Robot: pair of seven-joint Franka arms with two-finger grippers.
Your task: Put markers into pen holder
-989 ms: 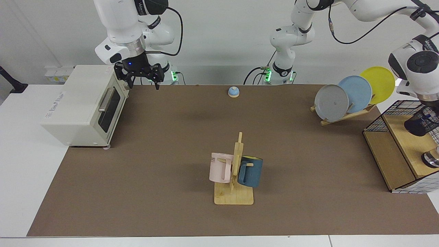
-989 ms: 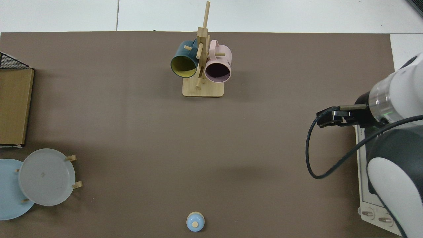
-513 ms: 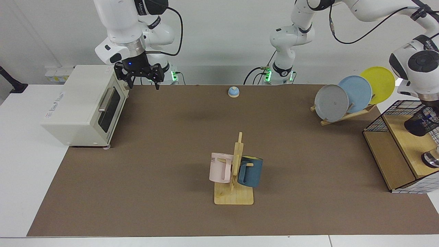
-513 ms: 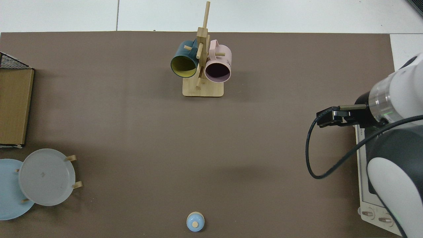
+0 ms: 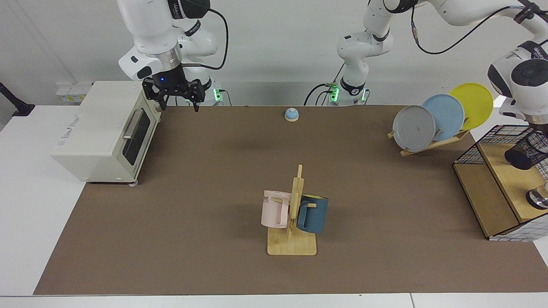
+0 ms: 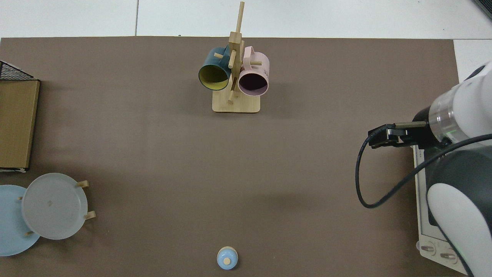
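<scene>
Brown mat (image 5: 205, 179), wide bare middle

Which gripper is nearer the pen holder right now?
Left. The left gripper is right above the upright pen holder, over the wire basket. The right gripper waits far across the table by the toaster oven.

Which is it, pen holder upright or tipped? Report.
Upright: the pen holder stands on its dark base, under the left arm's wrist.
</scene>
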